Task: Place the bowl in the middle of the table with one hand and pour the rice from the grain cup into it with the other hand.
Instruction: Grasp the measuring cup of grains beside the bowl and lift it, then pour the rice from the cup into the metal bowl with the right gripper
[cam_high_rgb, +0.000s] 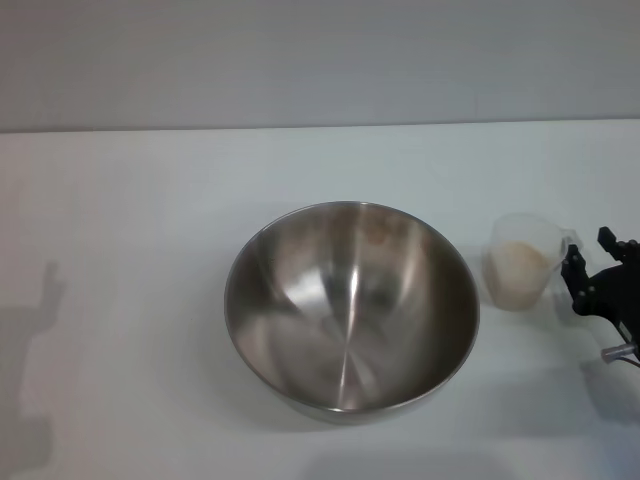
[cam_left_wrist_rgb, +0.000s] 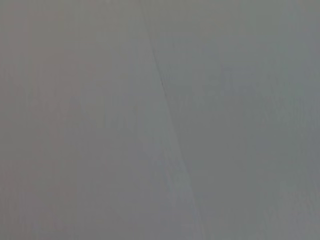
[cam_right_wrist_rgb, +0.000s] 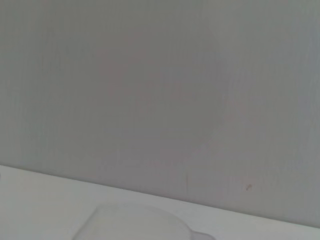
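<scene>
Nearest the head camera, one stainless-steel bowl (cam_high_rgb: 351, 305) sits upright on the white table (cam_high_rgb: 130, 220), roughly central and holding nothing. One clear grain cup (cam_high_rgb: 524, 259) stands just to its right, apart from it, with rice (cam_high_rgb: 516, 272) inside. Right gripper (cam_high_rgb: 598, 268) reaches in from the right edge, fingers spread beside the cup's handle. Left gripper is out of sight.
</scene>
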